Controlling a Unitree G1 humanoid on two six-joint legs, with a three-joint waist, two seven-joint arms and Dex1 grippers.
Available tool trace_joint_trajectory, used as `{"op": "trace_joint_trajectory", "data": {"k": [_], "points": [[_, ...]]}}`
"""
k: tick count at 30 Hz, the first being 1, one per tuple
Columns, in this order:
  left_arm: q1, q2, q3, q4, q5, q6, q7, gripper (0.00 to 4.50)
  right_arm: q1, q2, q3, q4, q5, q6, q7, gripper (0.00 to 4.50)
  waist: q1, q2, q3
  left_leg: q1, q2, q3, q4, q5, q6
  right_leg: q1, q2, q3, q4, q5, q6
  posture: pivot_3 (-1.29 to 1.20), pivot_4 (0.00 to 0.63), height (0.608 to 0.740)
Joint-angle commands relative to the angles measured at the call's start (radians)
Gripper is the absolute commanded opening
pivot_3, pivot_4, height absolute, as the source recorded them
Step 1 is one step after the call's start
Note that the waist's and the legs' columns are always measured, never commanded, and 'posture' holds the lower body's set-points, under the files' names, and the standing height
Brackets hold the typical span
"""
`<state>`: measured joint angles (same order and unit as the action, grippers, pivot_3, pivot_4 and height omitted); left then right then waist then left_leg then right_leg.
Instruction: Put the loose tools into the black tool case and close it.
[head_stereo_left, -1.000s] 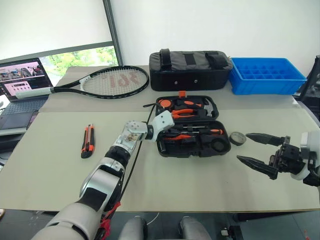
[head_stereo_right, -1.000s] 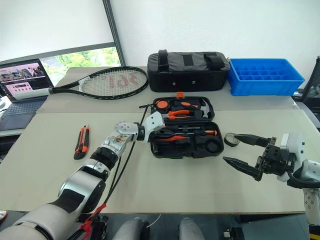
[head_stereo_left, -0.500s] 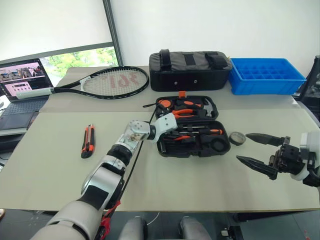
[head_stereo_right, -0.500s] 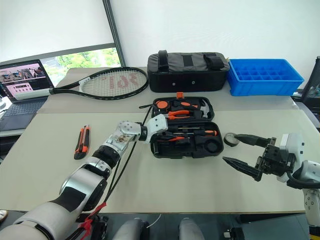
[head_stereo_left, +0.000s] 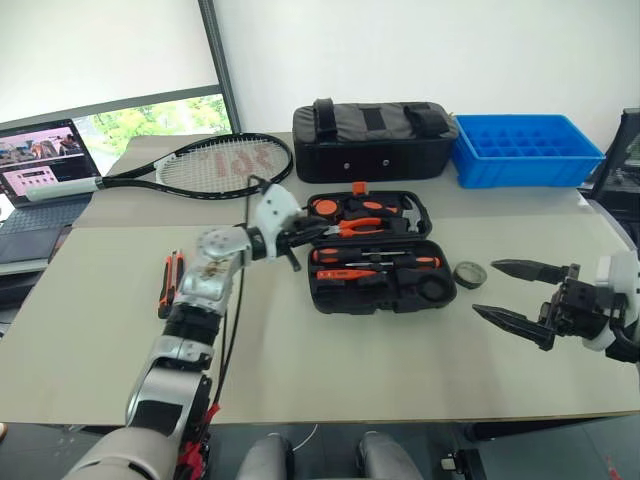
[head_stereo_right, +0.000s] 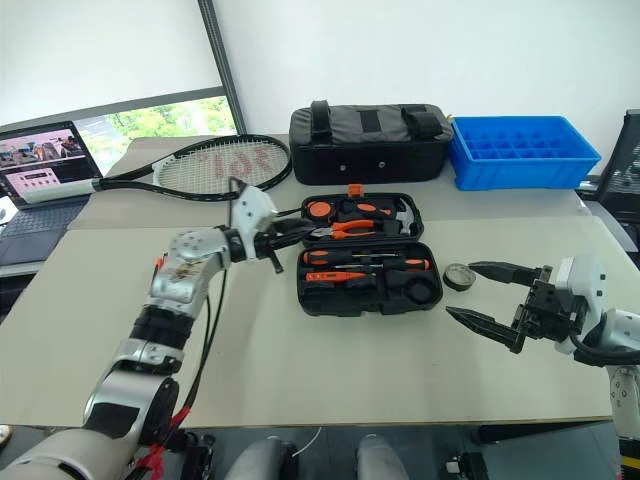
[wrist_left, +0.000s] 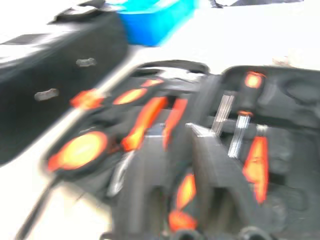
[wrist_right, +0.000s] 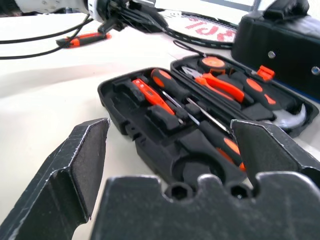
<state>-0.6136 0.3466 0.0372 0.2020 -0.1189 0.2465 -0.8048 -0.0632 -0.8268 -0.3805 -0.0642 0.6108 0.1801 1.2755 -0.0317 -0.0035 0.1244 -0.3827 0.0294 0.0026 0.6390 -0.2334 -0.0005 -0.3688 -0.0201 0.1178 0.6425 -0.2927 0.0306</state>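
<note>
The black tool case (head_stereo_left: 382, 309) lies open in the middle of the table, with pliers and a hammer in its far half. Orange-handled screwdrivers (head_stereo_left: 345, 258) lie in the near half. My left gripper (head_stereo_right: 287, 246) hovers just above the case's left end, its fingers (wrist_left: 150, 175) apart and empty. The orange-and-black utility knife (head_stereo_left: 170, 280) lies on the table to the left, partly behind my left arm. A small black tape roll (head_stereo_left: 467, 274) sits just right of the case. My right gripper (head_stereo_left: 485, 288) stands wide open beside the roll, a little nearer to me, pointing at the case.
A tennis racket (head_stereo_left: 215, 163) lies at the back left, with a laptop (head_stereo_left: 45, 160) further left. A black fabric bag (head_stereo_left: 372, 138) and a blue crate (head_stereo_left: 525, 148) stand behind the case. The table's front edge runs below both arms.
My left gripper has lifted out of the case's near half, swung left and up, and opened. The right gripper has stayed put. The camera has shifted slightly.
</note>
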Motion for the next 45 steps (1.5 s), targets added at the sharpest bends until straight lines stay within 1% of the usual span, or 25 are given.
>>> {"op": "trace_joint_trajectory", "data": {"k": [1, 4, 5, 6, 7, 13, 18, 23, 32, 42, 45], "points": [[0.107, 0.037, 0.123, -0.241, 0.005, 0.156, 0.177, 2.6, -0.062, 0.006, 0.031, 0.021, 0.014, -0.01, 0.032, 4.5, 0.0, 0.0, 0.0, 0.0, 0.0, 0.0, 0.0, 0.0, 0.0, 0.0, 0.0, 0.0, 0.0, 0.0, 0.0, 0.0, 0.15, 0.707], [0.201, 0.039, 0.212, -0.385, 0.021, 0.274, 0.324, 3.65, -0.108, 0.015, 0.062, 0.051, 0.01, -0.013, 0.051, 4.5, -0.002, 0.0, 0.0, 0.0, 0.002, -0.002, 0.0, 0.0, 0.0, 0.0, -0.001, 0.0, 0.0, 0.0, 0.0, 0.0, 0.15, 0.707], [0.235, 0.043, 0.232, -0.42, 0.033, 0.296, 0.36, 4.08, -0.124, 0.018, 0.073, 0.062, 0.007, -0.015, 0.058, 4.5, -0.001, 0.0, 0.0, 0.0, 0.002, -0.003, 0.0, 0.0, 0.0, 0.0, -0.001, 0.0, 0.0, 0.0, 0.0, 0.0, 0.15, 0.707], [0.259, 0.046, 0.245, -0.446, 0.038, 0.315, 0.386, 4.35, -0.136, 0.02, 0.081, 0.071, 0.005, -0.017, 0.064, 4.5, 0.001, 0.0, 0.0, 0.0, 0.002, -0.003, 0.0, 0.0, 0.0, 0.0, -0.001, 0.0, 0.0, 0.0, 0.0, 0.0, 0.15, 0.707], [0.289, 0.051, 0.261, -0.465, 0.049, 0.334, 0.416, 4.44, -0.153, 0.024, 0.093, 0.081, 0.002, -0.019, 0.068, 4.5, 0.005, 0.0, 0.0, 0.001, 0.001, -0.003, 0.0, 0.0, 0.0, 0.001, -0.001, 0.0, 0.0, 0.0, 0.0, 0.0, 0.15, 0.707], [0.426, 0.055, 0.334, -0.532, 0.065, 0.413, 0.527, 4.44, -0.247, 0.042, 0.137, 0.118, 0.013, -0.009, 0.1, 4.5, 0.013, 0.002, -0.001, 0.002, 0.001, -0.002, 0.0, 0.0, 0.0, 0.001, -0.002, 0.0, 0.0, 0.0, 0.0, 0.0, 0.15, 0.707], [0.493, 0.055, 0.356, -0.503, 0.049, 0.409, 0.553, 4.44, -0.276, 0.047, 0.144, 0.146, 0.007, -0.018, 0.118, 4.5, 0.018, 0.001, -0.003, 0.003, 0.001, -0.001, 0.0, 0.0, 0.0, 0.002, -0.002, -0.002, -0.001, 0.0, -0.001, 0.0, 0.15, 0.707], [0.504, 0.034, 0.389, -0.422, 0.008, 0.42, 0.577, 4.44, -0.276, 0.054, 0.143, 0.146, 0.013, -0.021, 0.126, 4.5, 0.017, 0.001, -0.003, 0.003, 0.001, -0.001, 0.0, 0.0, 0.0, 0.002, -0.003, -0.002, -0.001, 0.0, -0.001, 0.0, 0.15, 0.707], [0.496, 0.055, 0.349, -0.298, -0.002, 0.42, 0.572, 4.44, -0.236, 0.062, 0.12, 0.12, 0.037, -0.023, 0.147, 4.5, 0.014, 0.001, -0.003, 0.005, 0.001, 0.0, -0.002, 0.0, 0.0, 0.002, -0.003, -0.002, -0.001, 0.0, -0.001, 0.0, 0.15, 0.707], [0.48, 0.043, 0.323, -0.247, -0.015, 0.412, 0.572, 4.44, -0.207, 0.053, 0.099, 0.089, 0.061, -0.001, 0.146, 4.5, 0.013, 0.001, -0.003, 0.01, 0.001, 0.001, -0.002, 0.0, 0.0, 0.005, -0.003, -0.001, 0.0, 0.0, -0.001, 0.0, 0.15, 0.707], [0.479, 0.046, 0.317, -0.236, -0.017, 0.405, 0.575, 3.71, -0.2, 0.052, 0.095, 0.082, 0.066, 0.0, 0.143, 4.5, 0.014, 0.001, -0.003, 0.01, 0.001, 0.001, -0.002, 0.0, 0.0, 0.006, -0.003, -0.001, 0.0, 0.0, -0.001, 0.0, 0.15, 0.707]]}}
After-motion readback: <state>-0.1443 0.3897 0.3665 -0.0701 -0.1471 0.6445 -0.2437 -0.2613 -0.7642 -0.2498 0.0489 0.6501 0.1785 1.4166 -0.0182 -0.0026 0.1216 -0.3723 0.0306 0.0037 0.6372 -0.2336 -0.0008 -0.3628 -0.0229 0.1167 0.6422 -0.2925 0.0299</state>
